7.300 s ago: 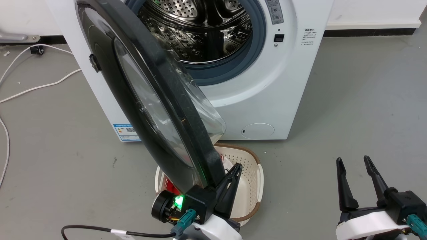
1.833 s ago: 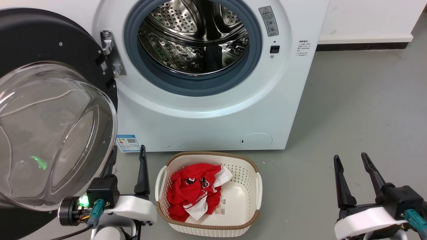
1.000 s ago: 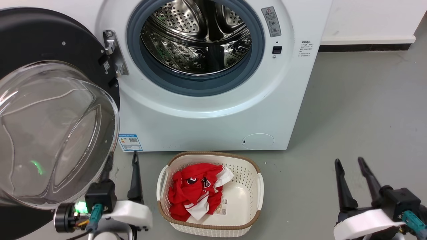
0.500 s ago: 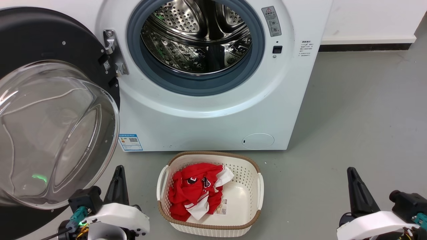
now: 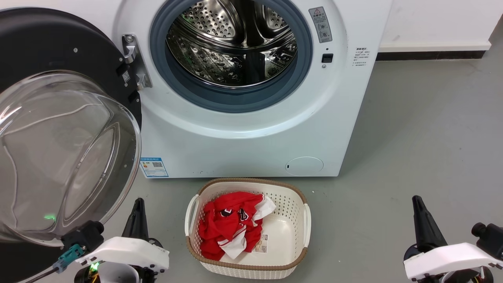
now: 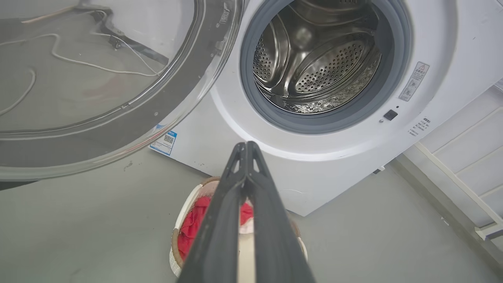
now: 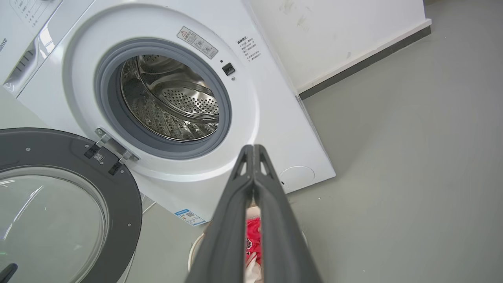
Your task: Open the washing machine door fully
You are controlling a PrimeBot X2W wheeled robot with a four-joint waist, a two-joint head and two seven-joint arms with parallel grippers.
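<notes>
The washing machine door (image 5: 47,43), a round glossy black frame with a bulging clear glass bowl (image 5: 59,157), is swung wide to the left of the white washing machine (image 5: 251,133), inner side facing me. It hangs from a metal hinge (image 5: 131,59). The steel drum (image 5: 235,39) lies exposed inside its blue-grey ring. My left gripper (image 5: 138,201) sits low below the bowl, shut, apart from the door and holding nothing. My right gripper (image 5: 415,197) is shut at the lower right. The wrist views show each gripper, left (image 6: 245,143) and right (image 7: 253,146), with tips pressed together, and the door (image 6: 129,118) (image 7: 59,151).
A cream laundry basket (image 5: 304,220) holding red and white clothes (image 5: 228,228) stands on the grey floor in front of the machine, between my two arms. A white wall with a dark skirting (image 5: 428,55) runs at the back right. Bare floor stretches to the right.
The door went from half open at the left gripper to swung fully left. In the last second both grippers shut and turned slightly, almost in place; the door stayed still.
</notes>
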